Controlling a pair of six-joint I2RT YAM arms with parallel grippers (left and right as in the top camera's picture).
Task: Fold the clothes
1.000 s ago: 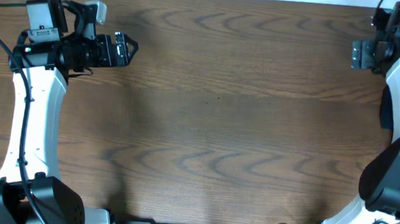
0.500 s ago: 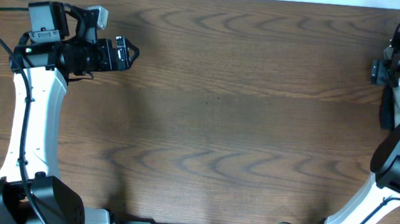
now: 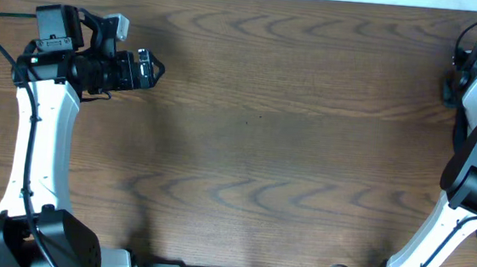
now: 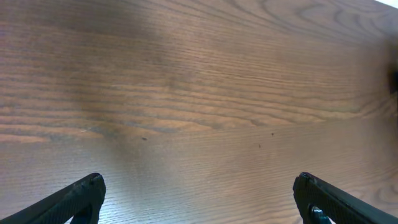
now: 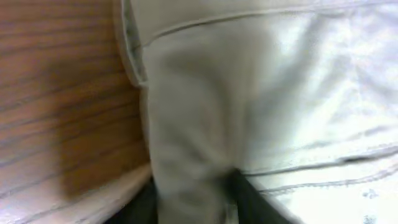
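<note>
**Item:** shorts [image 5: 261, 93], pale khaki cotton.

**Location:** They are seen mainly in the right wrist view, filling the centre and right of that frame. A stitched seam [image 5: 205, 23] crosses the top and a hemmed edge runs down the upper left. Bare wood of the counter [image 5: 56, 81] shows at the left. Only a little of the garment shows at the right edge of the overhead view. There the right arm [image 3: 475, 161] reaches to the upper right edge of the frame, so the shorts are judged to lie at or past that edge.

**Right claw** [image 5: 196, 202]: It is down in the cloth. A ridge of fabric rises between two dark shapes at bottom centre, probably its fingers. Whether it is clenched on that ridge cannot be told.

**Left claw** [image 4: 198, 198]: Released. Its tips stand wide apart at the lower corners of the left wrist view, with nothing between them and only bare wood beneath.

**Step in hand (judged):** taking a first hold so the garment can be drawn onto the open counter.

**Handling notes:**
- Catch one clean edge, hem or waistband, not a bunched handful, so the cloth can spread flat.
- Lift it clear before drawing it toward the centre.
- Keep the left claw ready for the opposite edge.

**Not determinable:**
- The waistband, button and both legs are out of view.
- Which part of the shorts is under the claw is unclear.
- How the whole garment lies is unclear, because the close view is soft and cropped.
</note>
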